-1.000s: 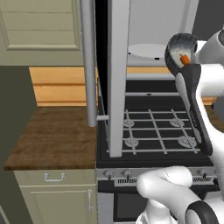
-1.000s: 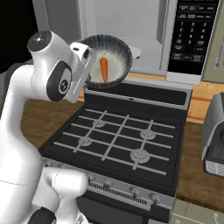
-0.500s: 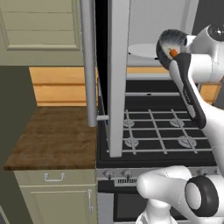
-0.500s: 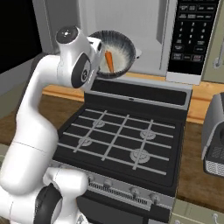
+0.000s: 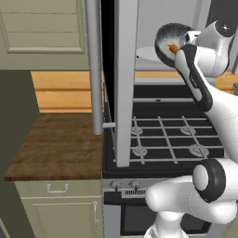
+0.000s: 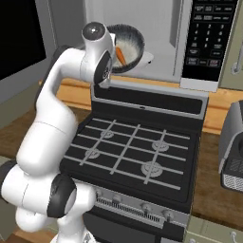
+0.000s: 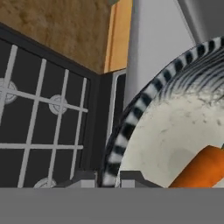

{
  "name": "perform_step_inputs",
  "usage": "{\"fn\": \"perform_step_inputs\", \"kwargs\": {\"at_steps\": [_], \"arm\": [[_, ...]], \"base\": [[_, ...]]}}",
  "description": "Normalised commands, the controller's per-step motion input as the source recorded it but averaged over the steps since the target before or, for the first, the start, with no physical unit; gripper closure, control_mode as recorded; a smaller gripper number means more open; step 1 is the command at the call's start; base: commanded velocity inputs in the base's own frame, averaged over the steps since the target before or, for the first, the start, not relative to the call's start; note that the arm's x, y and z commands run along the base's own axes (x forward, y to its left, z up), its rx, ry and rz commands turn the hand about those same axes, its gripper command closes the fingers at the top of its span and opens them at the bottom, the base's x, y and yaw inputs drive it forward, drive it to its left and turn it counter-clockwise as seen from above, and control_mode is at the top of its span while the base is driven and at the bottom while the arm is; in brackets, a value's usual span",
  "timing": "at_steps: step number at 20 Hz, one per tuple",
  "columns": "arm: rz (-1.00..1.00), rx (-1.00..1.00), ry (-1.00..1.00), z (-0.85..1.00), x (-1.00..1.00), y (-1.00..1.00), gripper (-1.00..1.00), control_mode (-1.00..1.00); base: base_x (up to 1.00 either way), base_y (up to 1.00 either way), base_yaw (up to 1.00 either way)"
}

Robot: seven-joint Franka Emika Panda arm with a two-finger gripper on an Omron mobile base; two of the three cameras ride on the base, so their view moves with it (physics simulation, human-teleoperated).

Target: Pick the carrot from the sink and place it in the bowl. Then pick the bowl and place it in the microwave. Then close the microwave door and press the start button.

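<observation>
The dark ribbed bowl [image 5: 173, 38] [image 6: 127, 46] hangs tilted in front of the open microwave [image 6: 163, 26], over the back of the stove. The short orange carrot [image 5: 173, 48] [image 6: 120, 56] [image 7: 202, 168] lies inside it. My gripper [image 7: 107, 180] is shut on the bowl's striped rim [image 7: 131, 117], one fingertip on each side. The white turntable plate [image 5: 148, 53] [image 6: 147, 58] lies just beyond the bowl. The microwave door [image 5: 125, 79] stands wide open, seen edge-on, with its long silver handle [image 5: 93, 65] to the left.
The black gas stove [image 6: 133, 152] [image 5: 172, 139] lies below the bowl. The microwave's control panel [image 6: 201, 38] is at the right. A wooden counter [image 5: 60, 144] and beige cabinets [image 5: 42, 23] are at the left; a grey appliance [image 6: 233, 152] stands at the right edge.
The arm has lifted the bowl with the carrot higher and carried it closer to the microwave opening. The door has stayed open.
</observation>
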Motion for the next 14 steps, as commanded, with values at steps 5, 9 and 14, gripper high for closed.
{"fn": "perform_step_inputs", "kwargs": {"at_steps": [5, 9, 14], "arm": [[0.13, -0.08, 0.00, 0.23, 0.67, 0.00, 1.00, -1.00], [0.12, -0.01, -0.01, 0.11, 0.62, 0.00, 1.00, -1.00], [0.07, 0.00, -0.03, 0.00, 0.53, 0.00, 1.00, -1.00]], "base": [[0.00, 0.00, 0.00], [0.00, 0.00, 0.00], [0.00, 0.00, 0.00]]}}
